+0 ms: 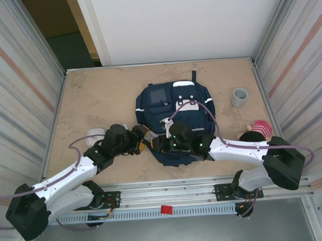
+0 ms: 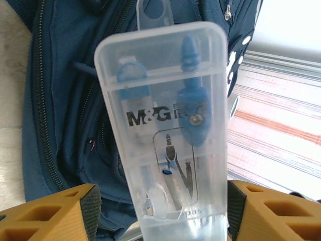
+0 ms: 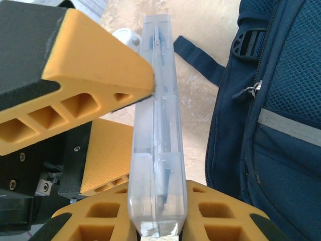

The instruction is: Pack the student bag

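The student bag [image 1: 174,106] lies flat at the middle of the table, navy with white stripes; its zipped side runs down the left wrist view [image 2: 65,100] and its striped front stands at the right of the right wrist view [image 3: 281,150]. A clear plastic compass case [image 2: 165,125] with blue parts inside is held in the air at the bag's near left corner [image 1: 154,140]. My right gripper [image 3: 158,226] is shut on the case's thin end [image 3: 158,140]. My left gripper [image 2: 160,206] stands open around the case, with a gap at its left pad [image 2: 90,211].
A grey cup [image 1: 238,97] stands at the back right. A pink and red soft toy [image 1: 257,130] lies by the right wall. A small white object [image 1: 95,136] lies left of my left arm. Ribbed metal walls close both sides.
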Robot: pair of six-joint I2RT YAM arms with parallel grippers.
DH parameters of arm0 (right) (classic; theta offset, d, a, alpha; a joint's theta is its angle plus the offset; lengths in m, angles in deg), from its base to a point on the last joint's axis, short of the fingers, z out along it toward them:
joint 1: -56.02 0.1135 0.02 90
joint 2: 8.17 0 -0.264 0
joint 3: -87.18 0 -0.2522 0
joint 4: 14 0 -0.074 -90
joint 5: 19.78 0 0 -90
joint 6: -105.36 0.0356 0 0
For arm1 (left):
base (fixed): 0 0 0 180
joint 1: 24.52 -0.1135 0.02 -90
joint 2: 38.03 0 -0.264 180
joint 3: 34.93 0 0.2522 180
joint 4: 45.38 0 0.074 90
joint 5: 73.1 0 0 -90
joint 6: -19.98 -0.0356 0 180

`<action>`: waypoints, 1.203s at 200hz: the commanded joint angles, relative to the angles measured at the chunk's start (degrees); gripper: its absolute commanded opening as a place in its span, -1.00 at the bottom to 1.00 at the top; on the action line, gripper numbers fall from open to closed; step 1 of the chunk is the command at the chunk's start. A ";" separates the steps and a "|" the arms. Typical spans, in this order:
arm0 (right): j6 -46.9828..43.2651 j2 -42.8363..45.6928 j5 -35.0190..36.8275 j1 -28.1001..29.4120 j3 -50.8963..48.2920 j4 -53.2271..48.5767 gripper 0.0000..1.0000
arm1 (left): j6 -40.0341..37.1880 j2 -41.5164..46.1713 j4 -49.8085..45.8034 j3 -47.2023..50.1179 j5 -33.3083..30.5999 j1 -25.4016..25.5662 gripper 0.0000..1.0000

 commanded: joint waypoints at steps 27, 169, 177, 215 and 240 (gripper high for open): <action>-0.70 4.18 0.76 -4.72 2.14 -2.61 -0.75 | -4.96 5.47 -11.75 -0.46 -6.79 0.23 0.71; -2.88 17.44 -20.66 -35.96 -0.39 -18.61 -0.80 | -56.58 -5.62 -25.29 -25.46 -20.25 0.31 0.66; -3.34 18.29 -22.66 -38.57 -0.64 -19.89 -0.80 | -60.48 -6.61 -24.21 -26.49 -20.20 0.40 0.64; -5.43 22.04 -31.25 -51.72 -0.96 -26.54 -0.80 | -79.09 -11.41 -16.89 -28.72 -14.44 0.80 0.61; -6.81 24.25 -36.95 -60.89 -1.08 -30.87 -0.79 | -88.24 -15.13 -13.53 -29.77 -8.31 0.88 0.61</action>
